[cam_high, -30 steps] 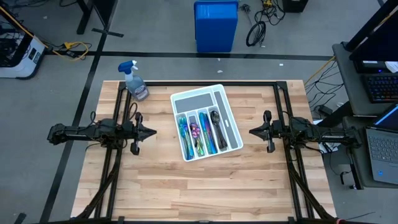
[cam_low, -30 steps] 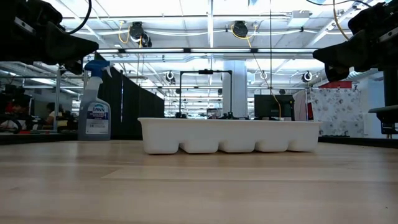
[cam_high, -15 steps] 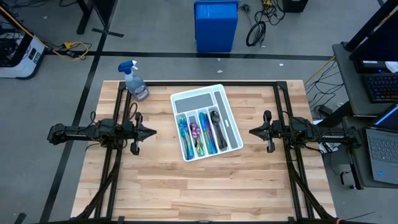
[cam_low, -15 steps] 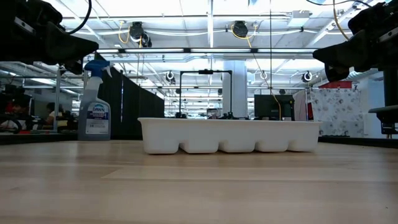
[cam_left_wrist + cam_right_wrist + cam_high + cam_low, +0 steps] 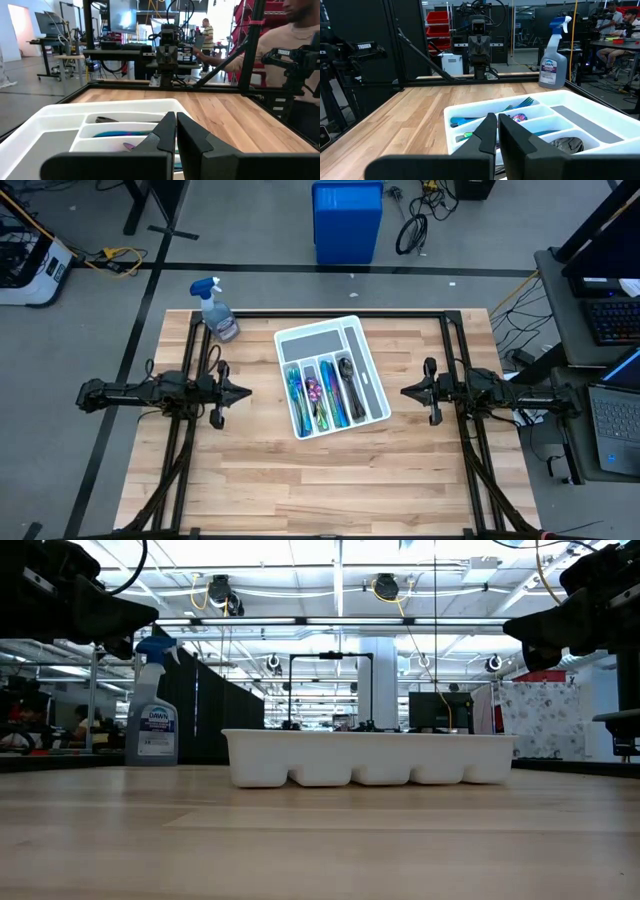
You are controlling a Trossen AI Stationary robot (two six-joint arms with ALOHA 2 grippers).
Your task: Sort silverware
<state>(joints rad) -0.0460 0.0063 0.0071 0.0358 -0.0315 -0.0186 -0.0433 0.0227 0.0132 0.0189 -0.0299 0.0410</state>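
Observation:
The silverware [image 5: 325, 396] lies in the long slots of a white compartmented tray [image 5: 366, 348] at the table's middle: blue-teal pieces, a purple one and dark spoons [image 5: 347, 370]. In the wrist views it shows as coloured handles [image 5: 516, 118] and a dark spoon [image 5: 107, 120] inside the tray. My left gripper [image 5: 247, 392] hovers shut at the tray's left, pointing level toward it. My right gripper [image 5: 404, 391] hovers shut at the tray's right, also level. Neither touches anything.
A spray bottle [image 5: 219, 310] stands at the table's far left corner. A black frame rail [image 5: 330, 314] runs along the far edge. A blue bin [image 5: 347, 220] stands on the floor beyond. A person [image 5: 295, 40] is behind the right arm, off the table.

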